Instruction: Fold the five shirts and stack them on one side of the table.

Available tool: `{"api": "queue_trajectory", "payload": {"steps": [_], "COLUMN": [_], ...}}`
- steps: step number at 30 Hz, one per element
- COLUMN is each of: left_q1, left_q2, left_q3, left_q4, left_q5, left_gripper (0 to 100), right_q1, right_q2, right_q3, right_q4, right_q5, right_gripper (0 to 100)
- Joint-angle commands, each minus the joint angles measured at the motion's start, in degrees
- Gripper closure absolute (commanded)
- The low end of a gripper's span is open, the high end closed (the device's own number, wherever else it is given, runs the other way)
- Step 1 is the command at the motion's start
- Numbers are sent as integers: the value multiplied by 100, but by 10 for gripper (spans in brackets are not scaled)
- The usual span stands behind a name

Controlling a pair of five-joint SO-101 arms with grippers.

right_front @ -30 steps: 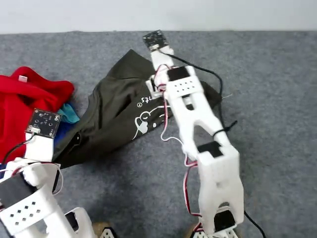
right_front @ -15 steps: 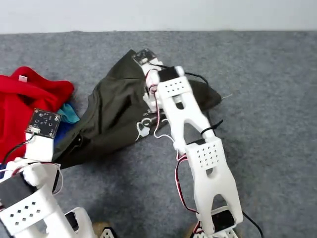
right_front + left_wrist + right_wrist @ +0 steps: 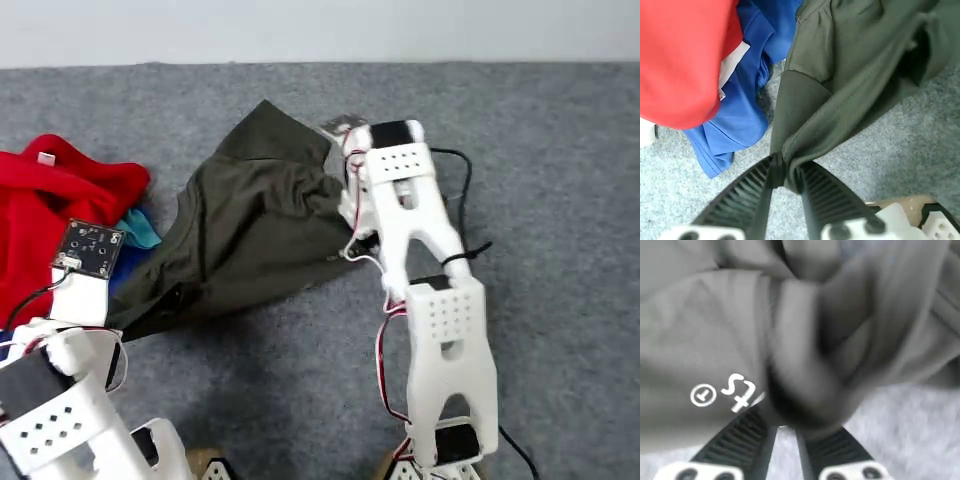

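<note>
Now the dark olive shirt (image 3: 245,235) lies crumpled in the middle of the grey table (image 3: 540,150), and both arms hold it. The left gripper (image 3: 787,176) is closed on a bunched corner of this shirt at its near edge; the cloth is squeezed tight between the two ribbed black fingers (image 3: 747,192) and rises from them in a narrow twist. The right gripper (image 3: 785,427) is also clamped on the olive shirt, on a thick fold of it, just beside some white print (image 3: 730,390) on the cloth. In the high view the right arm (image 3: 405,195) stands over the right edge of the shirt, where the fabric is gathered into wrinkles, and the left arm (image 3: 85,290) is at the near left corner of the table. A red shirt (image 3: 55,190) lies in a heap on the left side of the table. A blue shirt (image 3: 747,95) lies partly under the red one and just beside the olive one, and the carpet shows between them only near the left fingers.
</note>
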Motion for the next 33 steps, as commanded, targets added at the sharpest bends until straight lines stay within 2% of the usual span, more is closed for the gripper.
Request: {"api": "queue_trajectory", "payload": {"steps": [1,7,11,18,28,33], "left_q1": [-9,26,334,615,615,615], "left_q2": [-79,-79,-79,-79,-79,-79], "left_q3": [-57,-40,-40,-40,-31,-31], "left_q4": [18,-158,-141,-176,-141,-167], "left_q5": [0,0,0,26,26,26], "left_gripper": [987,987,987,987,987,987], "right_q1": [215,207,180,-268,-716,-760], "right_q2": [-1051,-1991,-2756,-4040,-3029,-2316], "right_q3": [1284,3165,3991,3763,3446,3446], "right_q4": [242,242,242,-233,-2422,-2369], "right_q5": [44,53,53,53,18,44], "right_gripper": [991,991,991,991,991,991]}}
